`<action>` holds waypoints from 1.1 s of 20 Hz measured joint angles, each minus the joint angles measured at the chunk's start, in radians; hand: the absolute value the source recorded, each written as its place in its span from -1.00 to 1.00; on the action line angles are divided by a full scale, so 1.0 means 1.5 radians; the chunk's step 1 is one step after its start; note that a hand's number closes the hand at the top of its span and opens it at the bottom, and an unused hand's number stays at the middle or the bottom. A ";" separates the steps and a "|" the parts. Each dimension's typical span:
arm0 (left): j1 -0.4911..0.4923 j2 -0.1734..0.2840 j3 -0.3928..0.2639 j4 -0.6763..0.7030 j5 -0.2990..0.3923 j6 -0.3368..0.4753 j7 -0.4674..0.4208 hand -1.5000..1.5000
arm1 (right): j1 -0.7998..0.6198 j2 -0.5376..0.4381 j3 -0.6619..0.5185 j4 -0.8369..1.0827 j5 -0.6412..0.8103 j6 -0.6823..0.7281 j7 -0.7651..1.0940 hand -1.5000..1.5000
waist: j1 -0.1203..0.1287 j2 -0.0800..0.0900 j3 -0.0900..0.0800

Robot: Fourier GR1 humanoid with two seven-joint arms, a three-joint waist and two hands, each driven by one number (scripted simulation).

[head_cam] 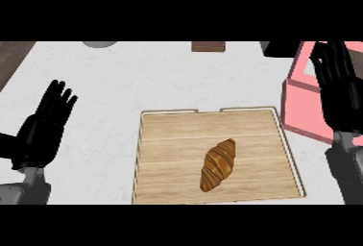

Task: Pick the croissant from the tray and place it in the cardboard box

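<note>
Croissant: while both hands stay clear of it, the croissant (218, 165) lies flat on the wooden tray (170, 158), a little right of the tray's middle, its long axis tilted so the upper tip points toward the tray's far right corner and the lower tip toward the near edge. Nothing touches it.

Tray: pale wood with a thin raised rim, sitting on the white tabletop (142, 77) in the lower middle of the view; its far rim has a small gap near the centre.

Box: a pink box (301, 103) stands on the tabletop just beside the tray's far right corner. It is partly hidden behind the right hand, and its opening cannot be made out clearly.

Left hand: the left hand (44, 129) shows at the view's left, well apart from the tray, fingers straight and pointing up, holding nothing.

Right hand: the right hand (339, 81) shows at the view's right edge, in front of the pink box, fingers straight and spread slightly, pointing up, holding nothing. Its grey forearm (347, 168) runs down to the lower right corner, just beside the tray's right rim.

Far edge: a grey round object (99, 43), a small brown block (208, 46) and a dark object (282, 48) sit along the far edge of the tabletop, each cut off by the view's top, so what they are cannot be told.
</note>
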 measured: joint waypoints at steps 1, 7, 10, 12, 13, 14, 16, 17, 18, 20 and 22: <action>0.004 0.006 0.003 0.000 -0.002 -0.009 -0.008 0.00 | 0.009 -0.004 0.002 -0.025 0.009 -0.012 0.008 -1.00 | -0.005 0.003 0.004; -0.005 0.086 -0.031 -0.017 -0.104 -0.046 -0.052 0.00 | 0.046 -0.092 0.012 -0.125 0.153 -0.122 0.075 -1.00 | -0.069 -0.005 0.007; 0.001 0.116 -0.048 -0.021 -0.139 -0.065 -0.064 0.00 | 0.103 -0.141 0.032 -0.163 0.234 -0.158 0.137 -1.00 | -0.090 -0.005 0.008; 0.002 0.126 -0.059 -0.023 -0.158 -0.073 -0.074 0.00 | 0.148 -0.165 0.053 -0.214 0.289 -0.176 0.170 -1.00 | -0.093 -0.004 0.009; 0.003 0.127 -0.066 -0.024 -0.166 -0.075 -0.077 0.00 | 0.170 -0.173 0.069 -0.241 0.320 -0.186 0.184 -1.00 | -0.092 -0.003 0.009; 0.004 0.127 -0.074 -0.025 -0.173 -0.078 -0.081 0.00 | 0.188 -0.186 0.083 -0.267 0.352 -0.190 0.201 -1.00 | -0.090 -0.001 0.010; 0.002 0.127 -0.082 -0.024 -0.183 -0.083 -0.089 0.00 | 0.223 -0.216 0.112 -0.318 0.415 -0.188 0.236 -1.00 | -0.084 0.002 0.010; -0.003 0.128 -0.086 -0.022 -0.187 -0.085 -0.091 0.00 | 0.240 -0.228 0.127 -0.345 0.447 -0.186 0.254 -1.00 | -0.080 0.003 0.011; -0.007 0.125 -0.090 -0.019 -0.193 -0.084 -0.094 0.00 | 0.253 -0.241 0.142 -0.369 0.479 -0.180 0.277 -1.00 | -0.076 0.005 0.011; -0.016 0.121 -0.097 -0.015 -0.200 -0.086 -0.097 0.00 | 0.282 -0.263 0.171 -0.422 0.539 -0.161 0.329 -1.00 | -0.070 0.007 0.011; -0.018 0.116 -0.107 -0.015 -0.210 -0.086 -0.102 0.00 | 0.303 -0.284 0.200 -0.465 0.586 -0.127 0.390 -1.00 | -0.061 0.009 0.011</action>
